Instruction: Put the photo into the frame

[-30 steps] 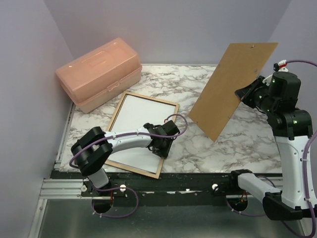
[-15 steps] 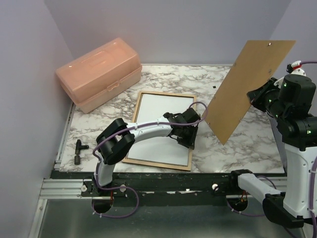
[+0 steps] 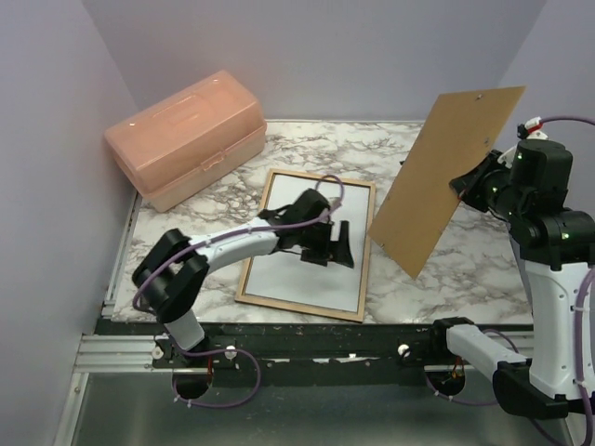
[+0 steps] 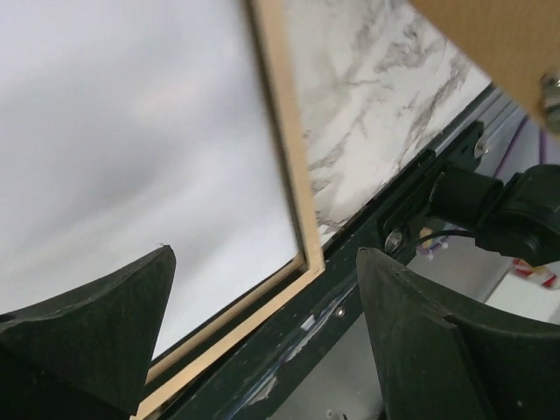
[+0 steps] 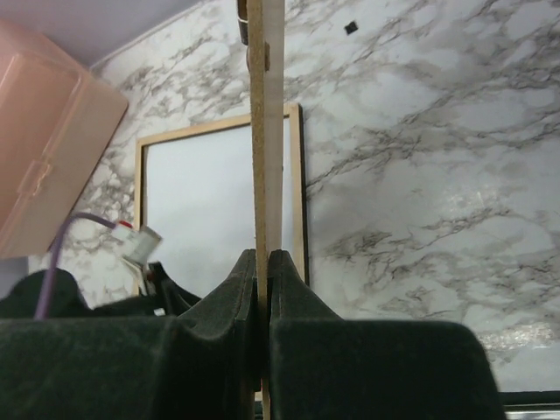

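Observation:
The frame (image 3: 321,175) lies flat on the marble table with its tan wood back facing up. The photo (image 3: 279,279) lies inside its border, plain white side up. My left gripper (image 3: 327,246) hovers open over the photo's right part, holding nothing. In the left wrist view the white photo (image 4: 131,131) and the tan frame rail (image 4: 284,157) pass under my open left gripper (image 4: 262,337). My right gripper (image 3: 469,181) is shut on a brown backing board (image 3: 446,177), held tilted in the air right of the frame. In the right wrist view the board (image 5: 259,131) shows edge-on.
A pink plastic box (image 3: 186,135) stands at the back left. A small black piece (image 3: 402,162) lies on the marble behind the board. The table's black front rail (image 3: 325,339) runs just below the frame's near edge.
My left gripper has opened and risen over the photo. The frame has slid and turned to the right. The right arm has swung the board right, then back.

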Tool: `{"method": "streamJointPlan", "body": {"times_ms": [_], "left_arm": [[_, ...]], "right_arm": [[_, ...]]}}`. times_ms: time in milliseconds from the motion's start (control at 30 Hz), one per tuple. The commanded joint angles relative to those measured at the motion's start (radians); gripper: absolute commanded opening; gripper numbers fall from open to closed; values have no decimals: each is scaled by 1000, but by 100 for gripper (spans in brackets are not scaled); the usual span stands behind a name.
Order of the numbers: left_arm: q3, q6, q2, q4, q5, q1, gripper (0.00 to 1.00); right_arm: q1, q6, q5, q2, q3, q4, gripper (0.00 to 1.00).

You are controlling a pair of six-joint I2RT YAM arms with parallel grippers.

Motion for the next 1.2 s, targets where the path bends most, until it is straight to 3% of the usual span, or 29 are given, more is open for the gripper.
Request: {"method": "streamJointPlan", "body": {"times_ms": [0,200,300,467,533,833,967,1067,1167], "left_arm": [[-240,11,-185,147,112,212,87],[-458,87,-376,119,143,502,87],[-489,144,-467,8,24,589,87],[-441,198,-510,-221,-359,598,82],[-438,188,-496,-250,-415,598,79],[-400,216,-352,-261,-345,592,66],[-393,216,-331,-264,-332,560,53],[-399,206,-324,-262,-319,538,35],[-418,185,-324,-257,-313,502,23]], "right_arm": [[1,16,-148,-7,-62,129,0],[1,53,-254,-3,-146,198,0],[1,66,-297,2,-181,226,0],[1,79,-333,10,-218,256,0],[1,84,-343,13,-227,265,0],[1,95,-366,17,-250,284,0],[1,97,-373,18,-253,291,0],[1,100,-384,19,-264,303,0],[1,105,-411,19,-287,323,0]]}}
